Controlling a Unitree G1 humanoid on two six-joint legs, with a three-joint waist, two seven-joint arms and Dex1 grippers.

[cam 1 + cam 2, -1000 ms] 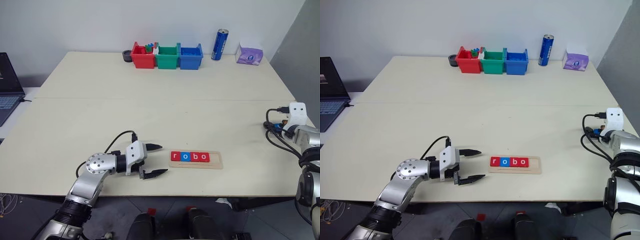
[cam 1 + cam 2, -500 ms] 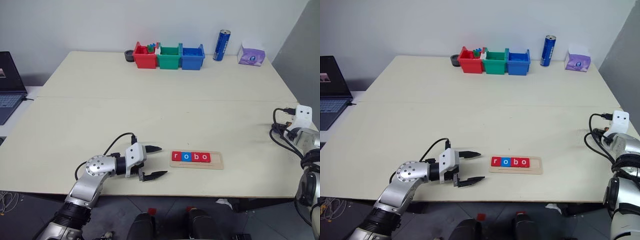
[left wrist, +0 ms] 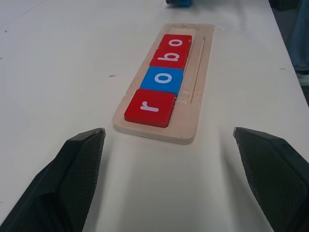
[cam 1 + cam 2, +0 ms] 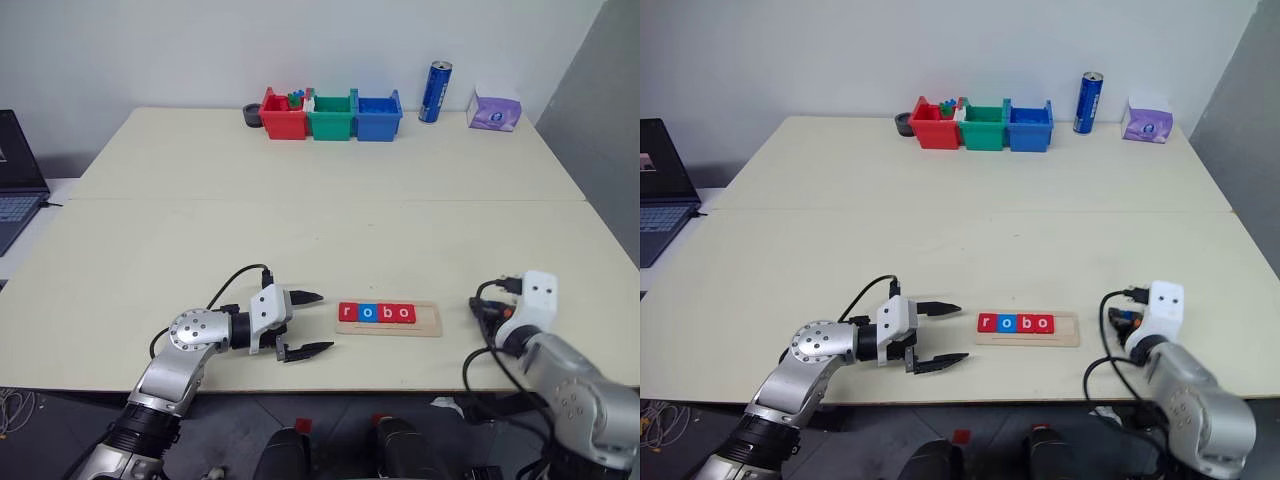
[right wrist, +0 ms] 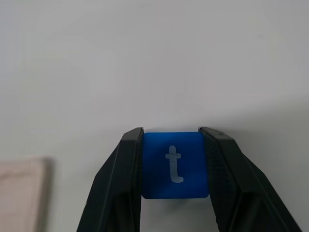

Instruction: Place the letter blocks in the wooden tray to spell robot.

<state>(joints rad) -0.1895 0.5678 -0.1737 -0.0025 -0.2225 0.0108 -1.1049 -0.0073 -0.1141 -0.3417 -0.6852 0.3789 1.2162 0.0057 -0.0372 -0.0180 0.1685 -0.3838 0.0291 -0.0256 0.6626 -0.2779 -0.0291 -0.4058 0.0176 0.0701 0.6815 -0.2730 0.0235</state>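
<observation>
- Right arm [image 4: 545, 345]: now drawn in from the table's right edge to just right of the wooden tray [image 4: 425, 319].
- Right gripper [image 5: 173, 140]: fingers clamped on a blue "t" block [image 5: 175, 165], held over the table [image 4: 300, 220].
- Tray: four letter blocks [image 4: 376, 313], red, blue, red, red, reading "robo"; right end slot unfilled.
- Left gripper [image 4: 311, 323]: jaws spread wide, holding nothing, just left of the tray.

Four letter blocks [image 3: 163, 82] spell r-o-b-o flat in the wooden tray [image 4: 428, 320] near the tabletop's front edge; blue t block [image 5: 175, 165] pinched between the right end effector [image 5: 175, 145] fingers.
</observation>
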